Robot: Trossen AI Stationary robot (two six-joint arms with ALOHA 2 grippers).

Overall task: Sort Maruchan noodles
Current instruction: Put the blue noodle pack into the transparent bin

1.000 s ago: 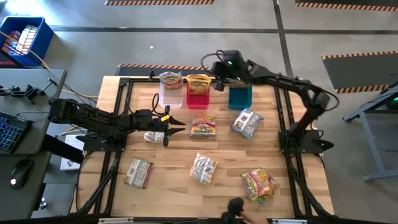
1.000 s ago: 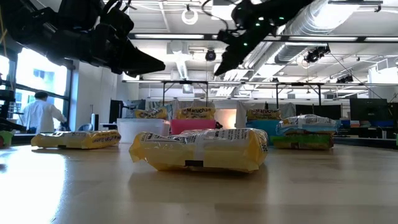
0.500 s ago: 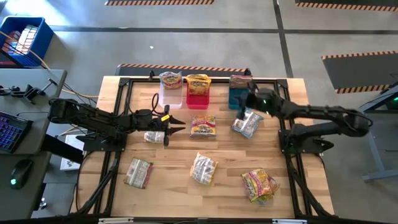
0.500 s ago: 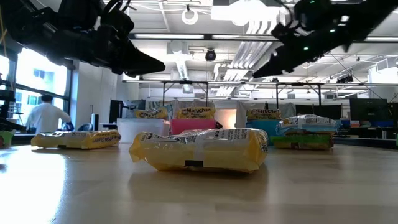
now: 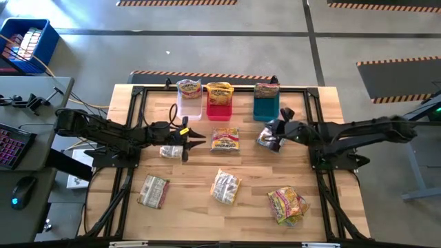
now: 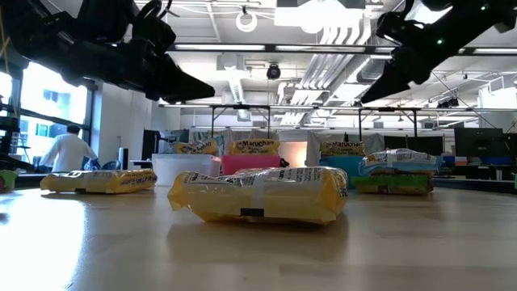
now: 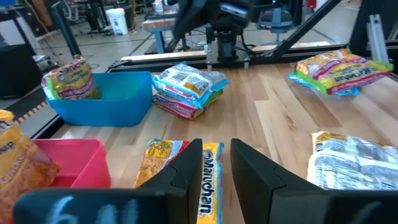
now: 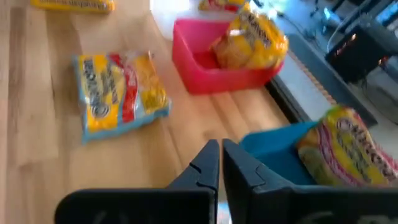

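Several Maruchan noodle packets lie flat on the wooden table: a yellow-orange one (image 5: 225, 140), a silvery blue one (image 5: 270, 139), a silvery one (image 5: 170, 150) under my left arm, and three nearer ones (image 5: 154, 191), (image 5: 225, 186), (image 5: 288, 204). One packet each stands in the clear bin (image 5: 189, 108), the red bin (image 5: 220, 110) and the teal bin (image 5: 266, 109). My left gripper (image 5: 199, 138) hovers open left of the yellow-orange packet (image 7: 208, 180), nothing between its fingers. My right gripper (image 5: 270, 131) is shut, held in the air above the silvery blue packet.
The three bins stand in a row at the table's far edge. A black frame rail (image 5: 310, 124) runs around the tabletop. A person (image 6: 65, 149) moves in the room far behind the table. Bare wood lies between the packets at the table's middle.
My right gripper has drawn back from the bins at the far edge, swinging toward the table's right and near side and sinking, and now hangs over the silvery blue packet. No packet has moved.
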